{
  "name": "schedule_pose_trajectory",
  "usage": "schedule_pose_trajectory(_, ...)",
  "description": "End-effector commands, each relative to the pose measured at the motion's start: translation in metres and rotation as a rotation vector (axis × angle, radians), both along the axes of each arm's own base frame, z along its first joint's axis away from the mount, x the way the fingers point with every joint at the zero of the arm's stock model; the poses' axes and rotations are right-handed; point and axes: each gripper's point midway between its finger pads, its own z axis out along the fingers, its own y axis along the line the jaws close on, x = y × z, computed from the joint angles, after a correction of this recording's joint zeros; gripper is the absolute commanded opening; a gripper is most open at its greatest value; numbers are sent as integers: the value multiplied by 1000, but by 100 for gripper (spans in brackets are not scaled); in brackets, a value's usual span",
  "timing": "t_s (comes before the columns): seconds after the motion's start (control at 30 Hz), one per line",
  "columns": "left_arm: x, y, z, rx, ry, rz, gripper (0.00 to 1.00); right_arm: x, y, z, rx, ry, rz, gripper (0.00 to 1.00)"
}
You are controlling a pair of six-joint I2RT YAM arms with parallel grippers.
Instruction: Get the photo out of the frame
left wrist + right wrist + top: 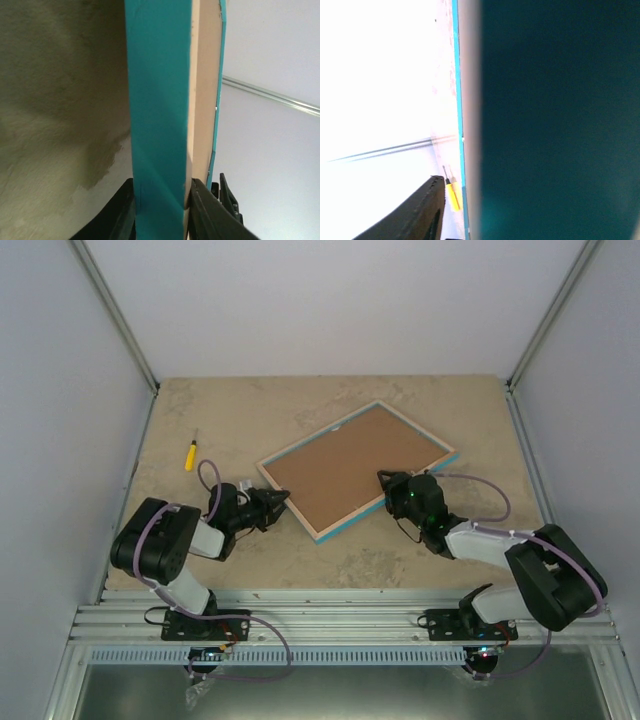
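Care matters most right now. The frame (358,469) lies face down in the middle of the counter (230,410), with its brown back board up and a blue edge all round. The photo does not show anywhere. I think it sits under that board, but I cannot see it. The left jaws are clenched on the frame's near left edge, one finger (210,215) on each side of the blue rim. The right jaws are at the near right edge, but they are opening, not gripping it. A yellow screwdriver (190,453) lies well apart, at the far left. To do this step well, the left jaws should hold firm without squeezing hard. That keeps the frame steady, so the other side can get the back board loose without bending the photo.
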Motion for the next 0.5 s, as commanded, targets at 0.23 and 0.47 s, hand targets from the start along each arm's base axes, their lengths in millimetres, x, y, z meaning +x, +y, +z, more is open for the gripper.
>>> schedule_pose_trajectory(0.23, 1, -11, 27, -50, -167, -72, 5, -3, -17, 24, -153, -19, 70, 79)
schedule_pose_trajectory(0.47, -2, -12, 20, -1, -149, -117, 0, -23, -48, 8, -337, 83, 166, 93)
